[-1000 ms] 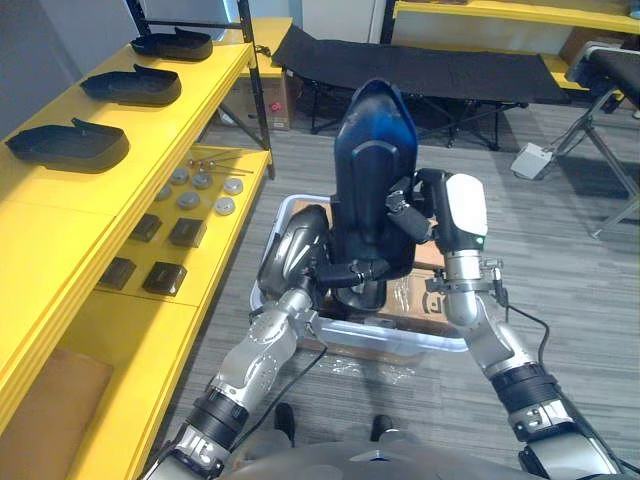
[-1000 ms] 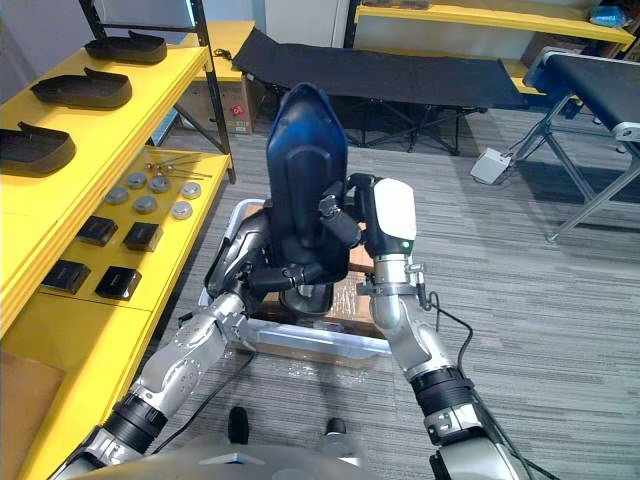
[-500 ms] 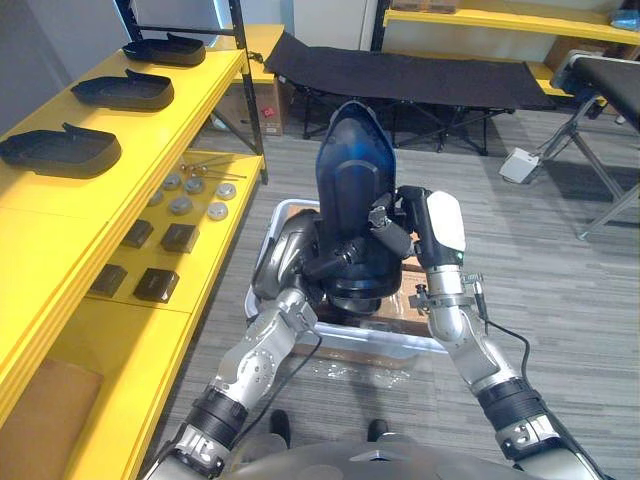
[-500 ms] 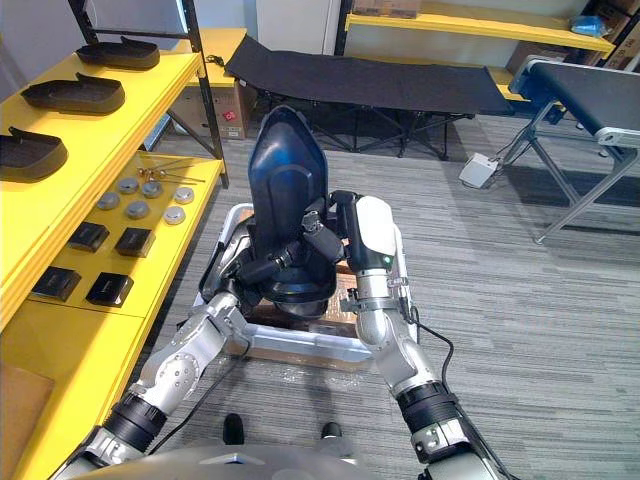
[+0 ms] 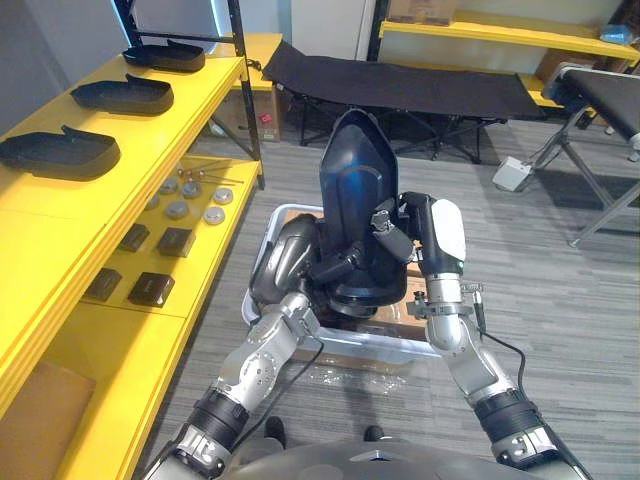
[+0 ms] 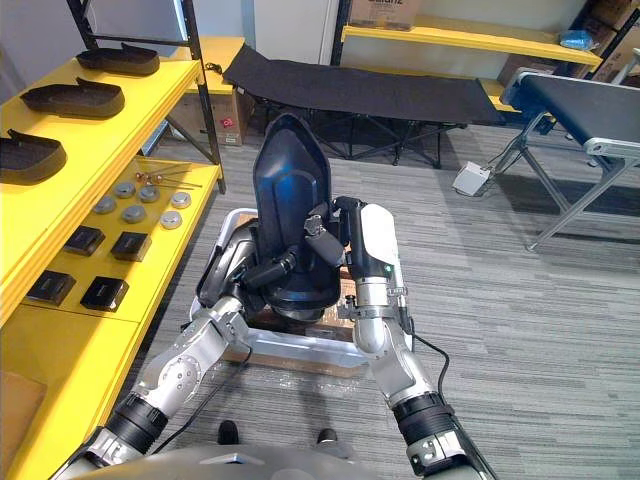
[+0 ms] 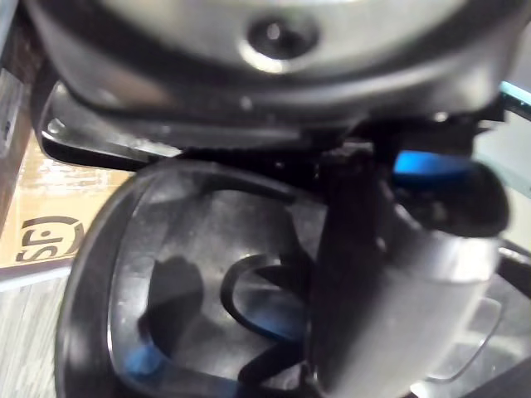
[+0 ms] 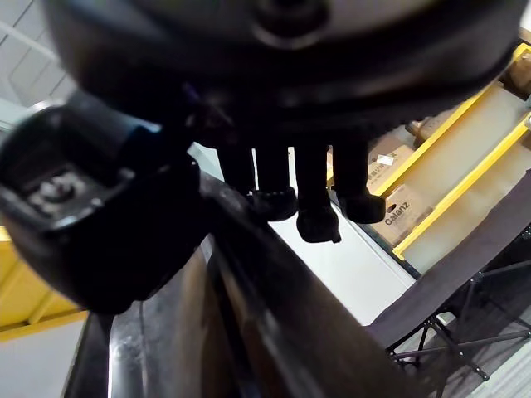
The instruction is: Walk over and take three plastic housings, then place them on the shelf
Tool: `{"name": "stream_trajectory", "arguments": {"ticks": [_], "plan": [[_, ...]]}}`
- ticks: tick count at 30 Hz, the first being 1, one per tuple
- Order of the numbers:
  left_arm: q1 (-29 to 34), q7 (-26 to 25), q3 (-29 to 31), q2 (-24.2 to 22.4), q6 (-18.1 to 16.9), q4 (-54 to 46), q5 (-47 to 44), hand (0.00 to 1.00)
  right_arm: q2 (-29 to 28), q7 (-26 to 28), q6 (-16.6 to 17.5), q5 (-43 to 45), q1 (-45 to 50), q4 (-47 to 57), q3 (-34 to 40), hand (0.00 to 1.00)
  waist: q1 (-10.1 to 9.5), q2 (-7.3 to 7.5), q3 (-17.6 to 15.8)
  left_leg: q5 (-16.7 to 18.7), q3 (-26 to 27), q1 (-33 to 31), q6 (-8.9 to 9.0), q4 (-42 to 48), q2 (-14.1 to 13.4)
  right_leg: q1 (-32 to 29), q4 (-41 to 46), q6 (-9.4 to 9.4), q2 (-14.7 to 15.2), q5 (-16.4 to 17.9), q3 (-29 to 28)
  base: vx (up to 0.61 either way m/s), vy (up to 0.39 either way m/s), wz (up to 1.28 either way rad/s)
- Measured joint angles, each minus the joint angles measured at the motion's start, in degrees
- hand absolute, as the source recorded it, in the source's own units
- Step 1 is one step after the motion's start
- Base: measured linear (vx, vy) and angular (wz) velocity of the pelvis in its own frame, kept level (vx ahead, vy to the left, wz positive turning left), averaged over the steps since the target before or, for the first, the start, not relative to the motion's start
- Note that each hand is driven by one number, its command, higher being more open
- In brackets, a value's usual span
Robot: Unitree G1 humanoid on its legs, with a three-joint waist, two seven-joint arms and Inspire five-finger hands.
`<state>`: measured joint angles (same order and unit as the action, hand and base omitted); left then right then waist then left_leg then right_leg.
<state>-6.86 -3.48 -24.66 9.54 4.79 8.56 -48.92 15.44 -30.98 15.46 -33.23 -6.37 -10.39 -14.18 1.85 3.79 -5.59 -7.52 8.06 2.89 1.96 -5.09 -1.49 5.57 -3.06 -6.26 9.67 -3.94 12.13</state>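
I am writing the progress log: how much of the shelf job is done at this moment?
Three dark housings already lie on the yellow shelf. In hand: another housing, upright over the bin, gripped by the left hand and right hand. Left: carrying it to the shelf.

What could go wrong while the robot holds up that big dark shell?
The shell stands upright, gripped only low down by the left hand and right hand, so it might tip or slip into the bin below. Swinging toward the yellow shelf, it could knock the other shells lying there.
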Motion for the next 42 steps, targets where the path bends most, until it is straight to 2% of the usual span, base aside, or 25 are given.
{"name": "stream_trajectory", "arguments": {"ticks": [4, 7, 11, 17, 21, 24, 27, 29, 32, 35, 37, 39, 40, 41, 42], "plan": [[0.0, 0.2, -0.2, 0.0, -0.3, 0.0, 0.9, 0.0, 0.0, -0.6, 0.1, 0.5, 1.1, 1.2, -0.1, 1.0, -0.01, 0.03, 0.0, 0.0, 0.0, 0.0, 0.0, 0.0, 0.0, 0.0, 0.0, 0.09, 0.0, 0.1, 0.0, 0.0, 0.0, 0.0], [0.1, 0.2, -0.2, 0.0, -1.9, 0.0, 4.7, 0.0, 0.0, -0.7, 0.1, 1.2, 1.4, 1.2, -0.2, 1.0, 0.0, 0.18, 0.2, 0.0, 0.0, 0.0, 0.01, 0.0, 0.0, 0.0, 0.0, 0.08, 0.0, 0.0, 0.0, 0.0, 0.0, 0.0], [1.1, -0.3, 1.3, -0.1, -5.0, -3.4, 16.8, 0.0, -0.4, -0.1, 0.1, 9.5, 3.6, 3.5, -0.7, 1.0, -0.13, 0.43, 0.6, 0.1, 0.2, 0.2, 0.1, 0.0, 0.0, -0.4, 0.4, 0.68, -0.2, 0.5, 0.1, 0.0, 0.0, 0.0], [5.1, -3.2, 3.1, -0.4, -8.7, -11.6, 30.8, 0.0, -2.5, 0.7, 0.3, 15.7, 6.2, 7.4, -0.6, 1.0, 0.01, -0.04, 0.9, 0.6, 0.4, 0.5, 0.61, 0.0, 0.1, -0.6, 1.0, 1.18, -0.4, 0.9, 0.0, 0.0, 0.0, -0.01], [8.0, -8.5, 4.8, -1.4, -12.1, -14.7, 39.7, 0.0, -4.0, 0.6, 0.4, 20.7, 9.4, 9.1, 2.0, 1.0, 0.03, -0.72, 1.4, 0.7, 0.5, 0.4, 0.78, 0.0, 0.0, -0.6, 0.9, 1.18, -0.5, 1.0, 0.0, 0.0, 0.0, 0.0], [9.4, -11.6, 6.4, -2.2, -13.0, -14.9, 45.2, 0.0, -4.7, 1.3, 0.3, 23.7, 12.5, 10.6, 4.5, 1.0, 0.03, -1.34, 1.8, 0.8, 0.6, 0.4, 0.84, 0.0, -0.1, -0.7, 0.8, 1.04, -0.5, 1.1, -0.1, 0.0, 0.0, -0.01], [11.4, -15.9, 9.4, -2.5, -13.7, -14.9, 50.5, 0.0, -5.3, 4.7, 0.0, 29.5, 15.9, 12.5, 7.2, 1.0, 0.22, -1.74, 2.2, 1.0, 1.1, 0.2, 0.95, 0.0, -0.3, -1.4, 0.8, 1.1, -0.7, 1.1, -0.7, 0.0, -0.001, -0.1], [12.7, -19.2, 12.6, -2.5, -13.7, -14.7, 54.1, 0.0, -6.1, 8.5, -0.2, 36.6, 19.0, 12.4, 10.8, 1.0, 0.84, -1.98, 2.3, 1.0, 1.4, -0.3, 0.97, 0.0, -0.4, -2.0, 0.8, 1.1, -0.8, 1.1, -1.0, 0.0, -0.005, -0.07], [14.0, -22.9, 16.3, -2.0, -13.7, -13.3, 54.1, 0.0, -7.1, 14.5, -0.2, 44.2, 23.9, 12.2, 14.0, 1.0, 1.61, -2.27, 2.5, 1.0, 2.1, -0.3, 0.88, 0.0, -0.5, -2.3, 0.8, 1.25, -0.9, 1.0, -1.7, 0.02, -0.001, -0.1], [14.0, -25.1, 18.9, -1.8, -13.8, -9.8, 53.9, 0.0, -7.3, 19.3, -0.2, 46.2, 27.1, 9.8, 15.5, 1.0, 2.12, -2.32, 2.6, 1.0, 3.0, -0.1, 0.84, 0.0, -0.8, -2.6, 0.8, 1.21, -1.0, 0.9, -2.7, 0.01, -0.005, -0.15], [14.2, -25.0, 19.5, -1.8, -13.8, -8.4, 53.0, 0.0, -7.5, 20.6, -0.2, 47.3, 28.4, 8.3, 15.9, 1.0, 2.65, -2.33, 2.6, 1.1, 3.1, 0.0, 0.86, 0.0, -0.9, -2.6, 0.8, 1.22, -1.0, 0.9, -2.8, 0.0, -0.005, -0.06], [14.2, -23.3, 19.5, -1.8, -14.4, -7.9, 49.2, 0.0, -7.7, 20.9, -0.2, 47.4, 28.7, 6.7, 16.4, 1.0, 3.09, -2.33, 2.6, 1.1, 3.3, 0.0, 0.9, 0.0, -0.9, -2.7, 0.8, 1.21, -1.0, 0.9, -2.9, -0.01, 0.0, -0.04], [14.2, -21.3, 19.4, -1.9, -15.2, -7.9, 45.9, 0.0, -8.2, 21.5, -0.2, 48.0, 28.8, 6.0, 17.1, 1.0, 3.08, -2.33, 2.6, 1.2, 3.4, 0.1, 0.92, 0.0, -0.9, -2.7, 0.9, 1.21, -1.0, 0.9, -3.0, -0.01, 0.004, -0.05], [14.3, -16.5, 19.4, -1.9, -17.1, -8.0, 38.3, 0.0, -9.3, 23.2, -0.5, 50.2, 29.3, 5.6, 18.5, 1.0, 3.05, -2.41, 2.6, 1.3, 3.5, 0.2, 0.89, 0.0, -1.0, -2.6, 0.9, 1.21, -1.0, 0.9, -3.1, -0.01, 0.004, -0.04], [14.4, -14.6, 19.4, -1.9, -17.6, -8.1, 35.5, 0.0, -9.4, 23.8, -0.7, 50.7, 29.5, 5.5, 18.8, 1.0, 3.08, -2.45, 2.7, 1.4, 3.5, 0.2, 0.85, 0.0, -1.0, -2.6, 0.9, 1.22, -1.1, 1.0, -3.2, -0.01, 0.003, -0.05]]}}
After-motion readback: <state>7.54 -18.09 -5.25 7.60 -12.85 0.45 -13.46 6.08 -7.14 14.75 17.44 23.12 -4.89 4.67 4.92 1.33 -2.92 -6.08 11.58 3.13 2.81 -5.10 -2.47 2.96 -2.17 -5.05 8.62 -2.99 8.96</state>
